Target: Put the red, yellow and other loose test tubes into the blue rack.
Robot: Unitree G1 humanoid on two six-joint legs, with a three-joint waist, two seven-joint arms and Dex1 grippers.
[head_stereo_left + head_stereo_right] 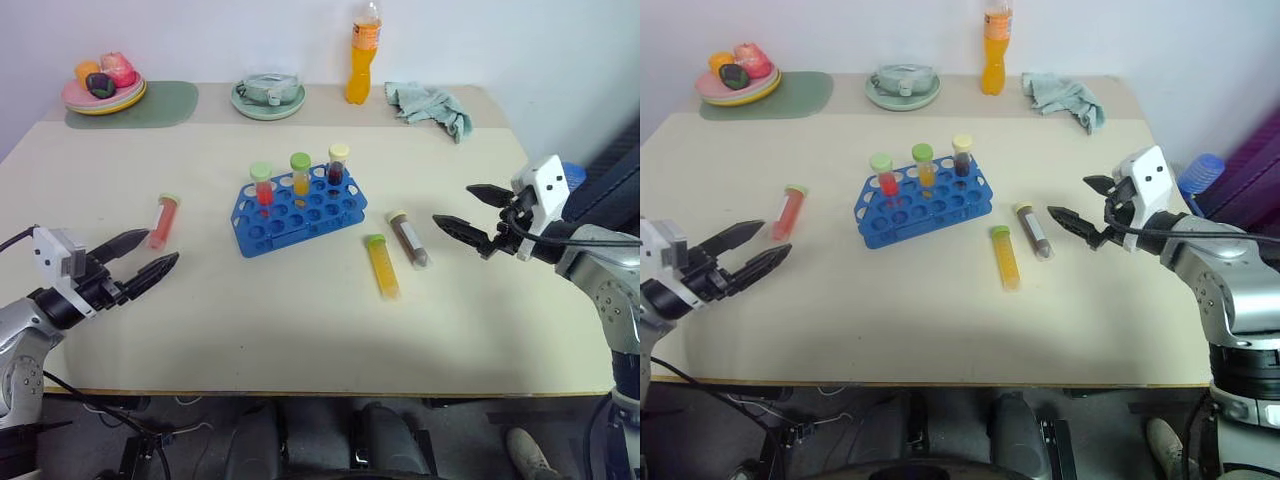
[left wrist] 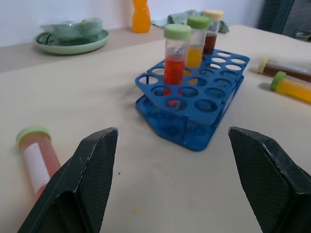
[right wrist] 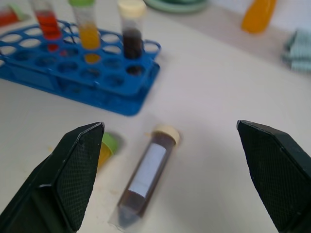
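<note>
The blue rack (image 1: pixel 300 212) stands mid-table with three capped tubes upright in its back row: red, orange-yellow and dark. A red tube (image 1: pixel 163 221) with a green cap lies loose left of the rack. Right of the rack lie a yellow tube (image 1: pixel 382 266) with a green cap and a brown tube (image 1: pixel 408 239) with a cream cap. My left gripper (image 1: pixel 143 259) hovers open near the red tube, with nothing between its fingers. My right gripper (image 1: pixel 472 213) is open just right of the brown tube, which shows between its fingers (image 3: pixel 77 170) in the right wrist view.
Along the back edge are a plate of fruit (image 1: pixel 104 88) on a green mat, a green dish (image 1: pixel 267 96), an orange bottle (image 1: pixel 364 55) and a crumpled cloth (image 1: pixel 432 105). Bare tabletop lies in front of the rack.
</note>
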